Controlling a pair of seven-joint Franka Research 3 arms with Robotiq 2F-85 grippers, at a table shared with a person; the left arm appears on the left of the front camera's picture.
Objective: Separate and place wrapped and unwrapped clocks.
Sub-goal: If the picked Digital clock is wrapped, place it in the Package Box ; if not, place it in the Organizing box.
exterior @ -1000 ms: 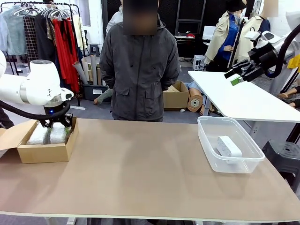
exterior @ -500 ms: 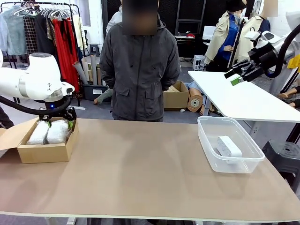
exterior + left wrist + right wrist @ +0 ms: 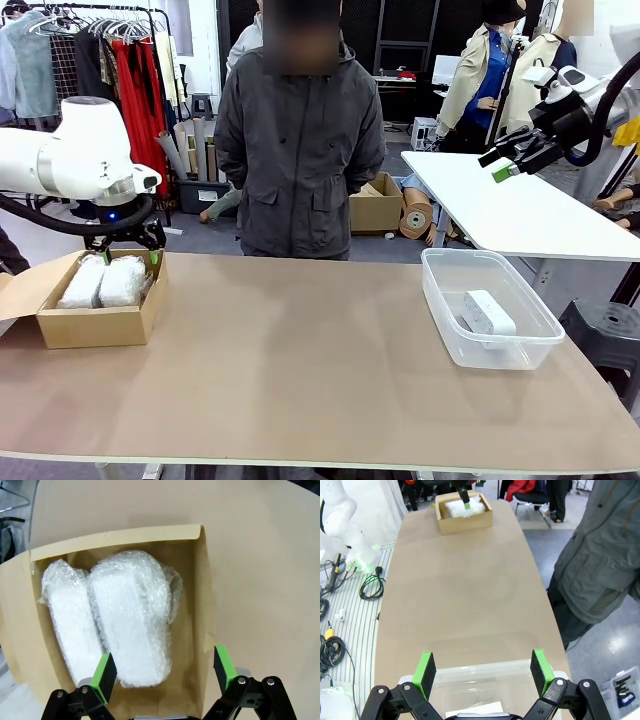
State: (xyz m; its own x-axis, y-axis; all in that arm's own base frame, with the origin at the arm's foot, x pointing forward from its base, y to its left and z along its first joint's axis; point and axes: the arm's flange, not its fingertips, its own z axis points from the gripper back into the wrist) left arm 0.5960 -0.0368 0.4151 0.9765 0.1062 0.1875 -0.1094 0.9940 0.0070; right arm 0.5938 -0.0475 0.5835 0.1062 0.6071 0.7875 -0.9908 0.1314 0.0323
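At the table's left end the cardboard box (image 3: 95, 305) holds both wrapped clocks side by side and touching, the outer one (image 3: 70, 617) against the box wall and the inner one (image 3: 134, 620) beside it with bare cardboard floor on its other side; the left gripper (image 3: 128, 256) hangs just above the box's far rim, its green pads spread wide and nothing between them; in the left wrist view one pad (image 3: 104, 672) sits over the end of the inner bundle and the other over the box wall, so the step in hand looks like clearing the box after the second bundle is set down; to do it well, the arm should rise straight up with the fingers kept apart, so no pad snags the loose crinkly wrap or catches the thin cardboard edge and drags the box; only once above the rim should it swing away. Across the bare middle of the table (image 3: 300, 360), the clear tub (image 3: 440, 300) near the right end holds the unwrapped clock (image 3: 488, 313), lying flat on its floor; the right gripper (image 3: 512, 158) is raised above and beyond the tub, its fingers also parted and empty, looking down on the tub's rim in its own wrist view; it should hold where it is.
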